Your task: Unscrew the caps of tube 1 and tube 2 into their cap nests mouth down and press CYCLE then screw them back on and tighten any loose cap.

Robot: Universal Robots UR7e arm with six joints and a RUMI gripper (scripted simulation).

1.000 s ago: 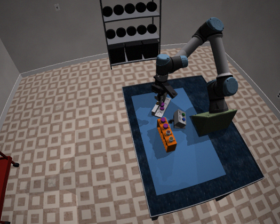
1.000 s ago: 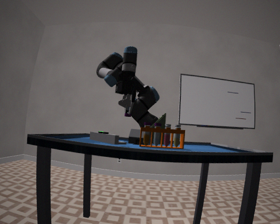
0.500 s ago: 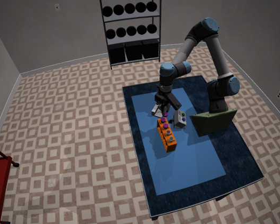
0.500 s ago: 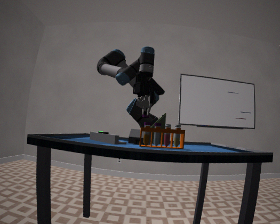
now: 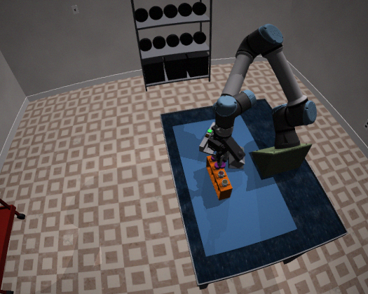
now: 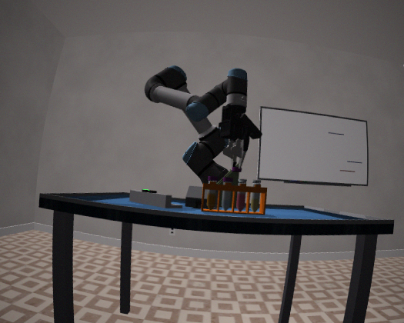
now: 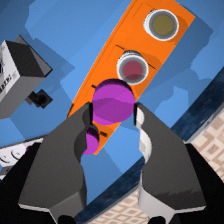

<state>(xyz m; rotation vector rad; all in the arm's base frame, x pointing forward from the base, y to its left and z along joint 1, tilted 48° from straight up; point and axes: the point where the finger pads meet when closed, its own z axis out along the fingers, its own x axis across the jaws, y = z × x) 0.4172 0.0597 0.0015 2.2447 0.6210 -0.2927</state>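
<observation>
My gripper [image 5: 221, 162] [image 6: 236, 167] [image 7: 113, 104] is shut on a purple cap [image 6: 236, 169] [image 7: 113, 101], held level above the orange rack DS [image 5: 225, 194] [image 6: 252, 188] [image 7: 107, 60], near tubes 2 and 3. Tube 1 [image 5: 224, 183] [image 6: 256, 183] [image 7: 162, 25] and tube 2 [image 5: 221, 173] [image 6: 242, 182] [image 7: 132, 69] are open. Tube 3's cap [image 6: 227, 179] is on, mostly behind the held cap in the wrist view. Tube 4's cap [image 6: 212, 178] [image 7: 90, 141] is on. The cap tray CT [image 5: 205, 145] [image 6: 151, 197] is partly hidden; its green lamp [image 5: 209, 131] [image 6: 148, 191] is lit.
The grey key housing [image 5: 237, 162] [image 6: 194, 191] [image 7: 22, 75] stands between the rack and the arm's base, its keys hidden or unclear. A green slanted panel [image 5: 282, 161] stands before the base. The arm hangs over part of the cap tray.
</observation>
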